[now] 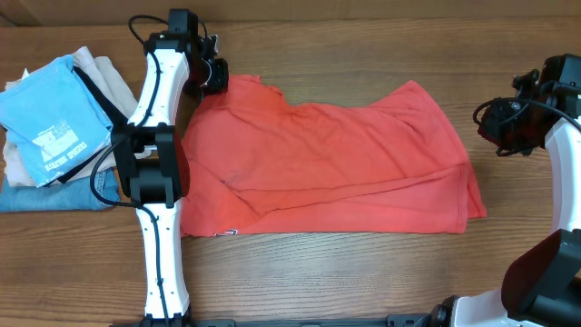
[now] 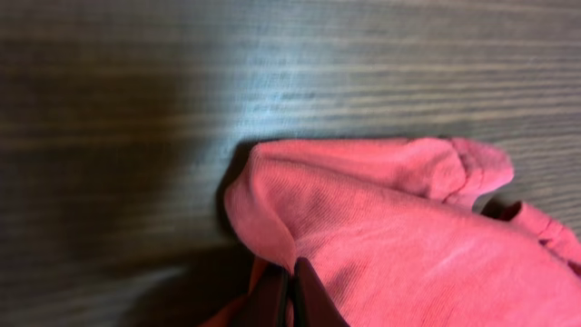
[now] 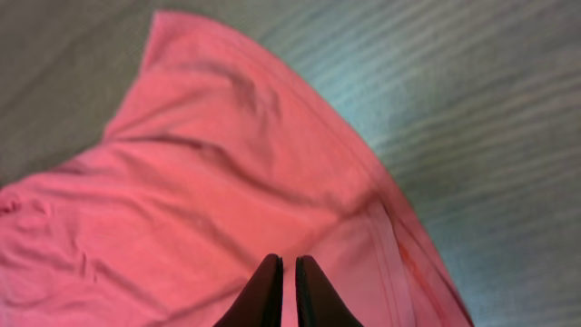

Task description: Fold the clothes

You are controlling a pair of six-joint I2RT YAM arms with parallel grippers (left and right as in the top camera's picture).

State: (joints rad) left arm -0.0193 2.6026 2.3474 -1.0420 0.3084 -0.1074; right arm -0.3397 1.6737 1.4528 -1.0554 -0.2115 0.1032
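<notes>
Left gripper [image 2: 291, 274]: closed, pinching a bunched edge of the shirt [image 1: 336, 163]; its dark fingers met at the bottom of the left wrist view.
Right gripper [image 3: 288, 265]: fingers all but together, with only a thin slit between them. It hung over the shirt's right end, and no cloth was caught.
Arms: two, white and black. Left arm [image 1: 154, 173] ran along the shirt's left side to its far-left corner; right arm [image 1: 565, 182] stood off the right edge.
Shirt: one, red, spread crosswise mid-table and creased, with a long fold line along its near half.
Pile [image 1: 54, 127]: one, at the table's left edge beside the left arm. Light blue with white print lay on top, beige behind, denim beneath, and a black strip across.
Table [image 1: 363, 282]: brown wood grain, filling every view.
Overhead only: the shirt's whole outline, the pile, both arms, and a small label [image 1: 227, 232] at the near-left hem.
Left wrist only: the pinch itself, with cloth rolled against the wood.
Right wrist only: the hem seam at the shirt's right corner.
</notes>
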